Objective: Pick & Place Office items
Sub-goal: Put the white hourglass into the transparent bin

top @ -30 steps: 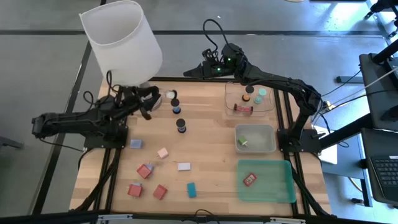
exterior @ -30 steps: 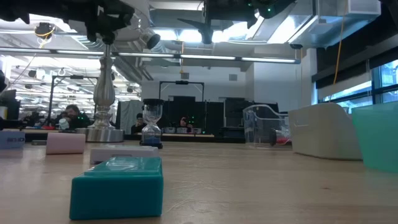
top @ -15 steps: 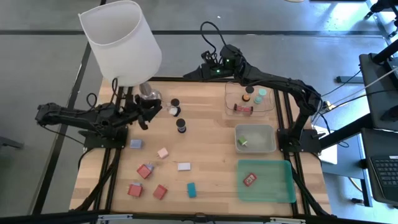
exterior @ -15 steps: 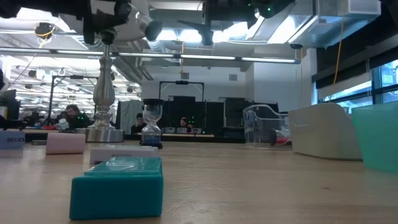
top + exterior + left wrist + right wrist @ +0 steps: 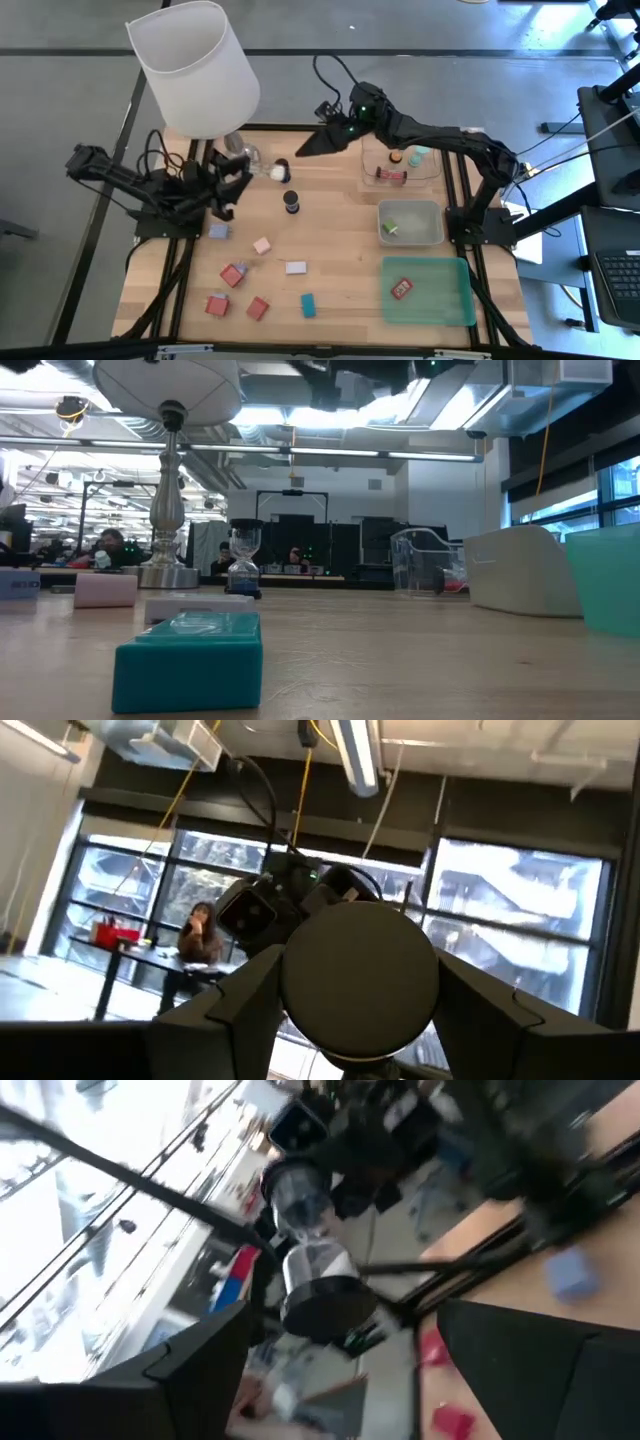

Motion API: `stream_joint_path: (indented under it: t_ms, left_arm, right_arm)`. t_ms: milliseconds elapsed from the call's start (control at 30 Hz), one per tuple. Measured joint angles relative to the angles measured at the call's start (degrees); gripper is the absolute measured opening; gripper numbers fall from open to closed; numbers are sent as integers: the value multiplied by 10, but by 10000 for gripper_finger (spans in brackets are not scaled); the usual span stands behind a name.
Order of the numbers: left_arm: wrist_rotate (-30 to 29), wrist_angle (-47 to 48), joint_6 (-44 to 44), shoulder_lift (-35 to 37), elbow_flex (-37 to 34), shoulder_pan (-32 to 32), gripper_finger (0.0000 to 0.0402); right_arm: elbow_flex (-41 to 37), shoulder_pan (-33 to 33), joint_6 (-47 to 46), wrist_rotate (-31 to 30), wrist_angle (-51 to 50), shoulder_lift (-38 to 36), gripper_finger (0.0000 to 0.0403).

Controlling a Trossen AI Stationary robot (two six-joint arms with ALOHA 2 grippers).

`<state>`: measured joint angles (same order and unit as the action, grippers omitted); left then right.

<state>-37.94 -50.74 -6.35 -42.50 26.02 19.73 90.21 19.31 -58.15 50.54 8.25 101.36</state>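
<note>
Clamped between the fingers of the left gripper, held up off the wooden table: a clear hourglass-shaped piece with round black end caps, one cap facing the wrist camera and filling the gap between the two dark fingers. Close behind that gripper, the silver foot of the tall lamp with the white shade.

Just ahead of the held piece and a little nearer the table's front, a short black-capped cylinder, standing upright. Farther towards the front edge from the left gripper, loose on the wood and apart from each other: a lavender block, a pink block, a white block, three red blocks, and a teal block.

Above the table's far edge, the right gripper, fingers spread wide with nothing between them, pointing towards the left gripper's load. Just beside it, on the arm's own side, a clear plastic tray with several small pieces inside; beyond that, close together, a grey tray and a green tray with one red block.
</note>
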Motion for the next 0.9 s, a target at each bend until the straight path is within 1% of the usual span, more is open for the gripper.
stream_joint_path:
  t_ms: [67,133,200,267,333,400,500,767,900]
  left_arm:
    - [-1,-1,-56,-46,46,14,212]
    - [0,2,-141,-91,93,28,212]
    - [-13,12,-226,-135,137,40,212]
    - [-39,18,-279,-173,173,49,212]
    - [-56,17,-310,-200,200,55,212]
    - [-62,17,-331,-217,218,59,212]
    - [-62,16,-339,-226,232,63,212]
    - [-53,16,-331,-227,233,52,212]
    - [-15,13,-347,-227,233,33,212]
  right_arm:
    - [0,-9,-2,9,3,-10,322]
    - [0,-15,1,14,3,-20,322]
    - [0,-19,4,15,3,-25,322]
    - [0,-22,6,16,3,-29,322]
    - [0,-23,12,16,3,-34,322]
    - [0,-23,16,17,4,-36,322]
    - [0,-23,16,29,3,-36,322]
    - [0,-23,16,34,16,-36,322]
    - [0,-25,12,44,34,-36,322]
